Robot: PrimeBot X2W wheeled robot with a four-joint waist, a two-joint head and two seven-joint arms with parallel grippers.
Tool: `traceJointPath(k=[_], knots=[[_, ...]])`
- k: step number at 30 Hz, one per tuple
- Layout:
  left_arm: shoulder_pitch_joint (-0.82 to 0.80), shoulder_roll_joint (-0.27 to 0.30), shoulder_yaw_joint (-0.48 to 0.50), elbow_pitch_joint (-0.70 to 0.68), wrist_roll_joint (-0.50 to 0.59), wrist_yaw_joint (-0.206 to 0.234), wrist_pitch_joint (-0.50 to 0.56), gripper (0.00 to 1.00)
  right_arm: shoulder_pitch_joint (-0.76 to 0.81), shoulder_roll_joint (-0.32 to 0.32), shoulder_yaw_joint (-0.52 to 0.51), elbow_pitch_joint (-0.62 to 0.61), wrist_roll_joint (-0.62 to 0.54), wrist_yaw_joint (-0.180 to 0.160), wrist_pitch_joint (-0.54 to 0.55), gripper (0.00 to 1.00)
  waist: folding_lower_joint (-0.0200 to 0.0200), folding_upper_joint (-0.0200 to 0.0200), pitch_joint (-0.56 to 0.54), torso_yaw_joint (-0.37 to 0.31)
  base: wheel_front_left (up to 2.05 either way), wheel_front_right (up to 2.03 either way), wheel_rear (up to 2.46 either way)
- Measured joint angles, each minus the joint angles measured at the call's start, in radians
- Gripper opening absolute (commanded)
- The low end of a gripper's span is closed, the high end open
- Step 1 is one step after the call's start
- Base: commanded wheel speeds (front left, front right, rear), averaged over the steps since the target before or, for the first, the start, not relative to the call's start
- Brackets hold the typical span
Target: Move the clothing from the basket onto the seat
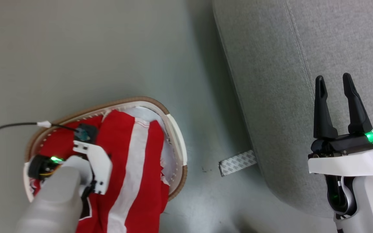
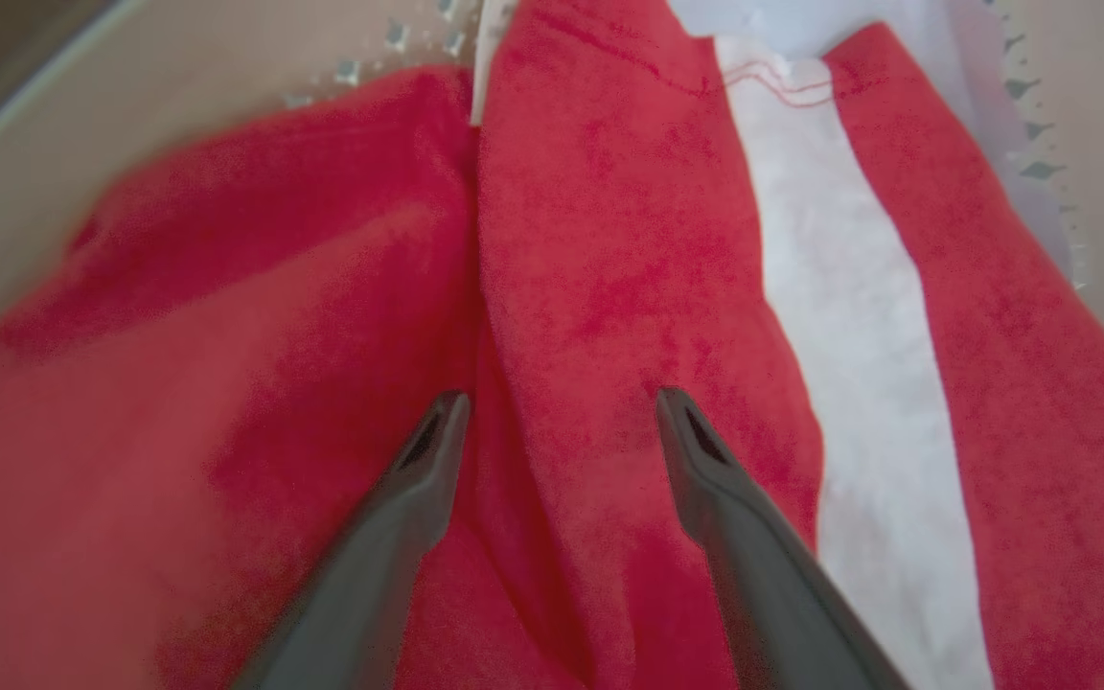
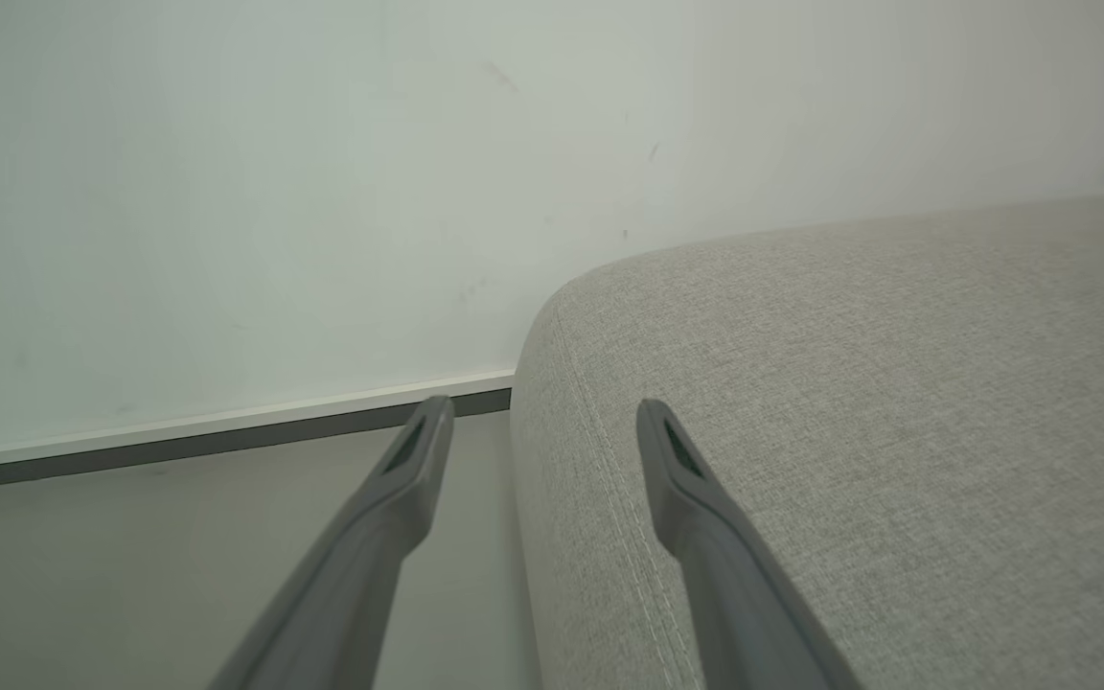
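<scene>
Pale green floor [image 1: 76, 48] carries the basket [image 1: 177, 136] with the red clothing [image 1: 118, 139] heaped in it and none on the seat [image 1: 270, 64], so I judge nothing moved yet; my left gripper [image 2: 557, 407] hangs over the folds, right gripper [image 1: 333, 81] over the seat, both jaws apart.

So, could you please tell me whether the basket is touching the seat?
Apart. The head view plainly shows a strip of bare floor between the basket and the seat.

Grey-green floor [image 1: 76, 48] meets pale wall [image 3: 226, 144], baseboard [image 3: 226, 433].
</scene>
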Motion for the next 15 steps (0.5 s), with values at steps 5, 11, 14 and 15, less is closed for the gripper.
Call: traceJointPath(k=[5,11,14,15], knots=[[-0.027,0.035,-0.013,0.025,0.000,-0.002,0.030,1.00,-0.018,0.000,0.015,-0.005,0.030,0.000,0.000,1.00,0.0000,0.0000,0.053,-0.041,0.00,0.00,0.00],[-0.045,0.047,-0.072,0.033,0.033,-0.011,0.049,1.00,-0.019,0.000,0.027,-0.005,0.052,0.000,0.000,1.00,0.0000,0.0000,0.100,-0.076,0.00,0.00,0.00],[-0.047,0.037,-0.087,0.036,0.034,-0.012,0.050,1.00,-0.020,0.000,0.032,-0.005,0.057,0.000,0.000,1.00,0.0000,0.0000,0.110,-0.084,0.00,0.00,0.00],[-0.049,0.036,-0.090,0.037,0.034,-0.012,0.049,0.46,-0.020,0.000,0.033,-0.005,0.057,0.000,0.000,1.00,-0.0001,0.0000,0.111,-0.085,0.00,0.00,0.00]])
